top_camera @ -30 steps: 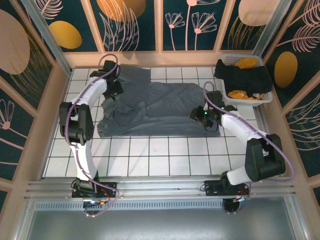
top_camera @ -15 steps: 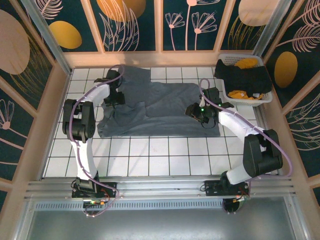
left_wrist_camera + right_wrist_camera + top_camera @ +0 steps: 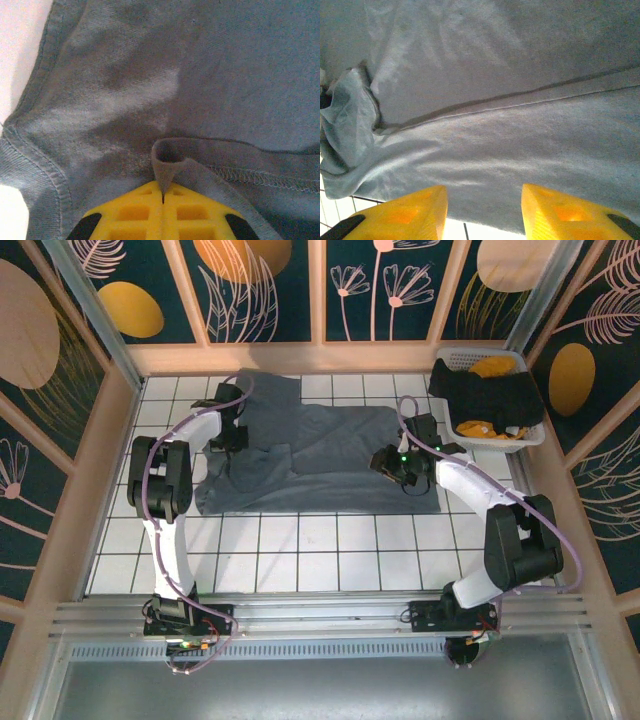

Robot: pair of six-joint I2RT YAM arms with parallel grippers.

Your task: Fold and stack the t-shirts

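A large slate blue-grey t-shirt (image 3: 330, 455) lies spread and rumpled on the white tiled table. Over its left part, my left gripper (image 3: 237, 437) sits low on the cloth. In the left wrist view the yellow fingers of my left gripper (image 3: 162, 189) are pressed together, pinching a small raised fold of the t-shirt (image 3: 167, 157) beside a stitched hem. My right gripper (image 3: 388, 466) hovers over the shirt's right side. Its yellow fingers (image 3: 415, 212) stand apart with nothing between them, above the t-shirt (image 3: 495, 145) close to its edge.
A white laundry basket (image 3: 532, 436) sits at the back right corner, holding a black t-shirt (image 3: 490, 392) and a mustard-yellow t-shirt (image 3: 495, 366). Wooden walls ring the table. Bare tiles (image 3: 320, 550) run along the front of the table.
My left gripper has come down onto the shirt and shut on a fold of it. My right gripper has barely moved over the shirt's right side, still open.
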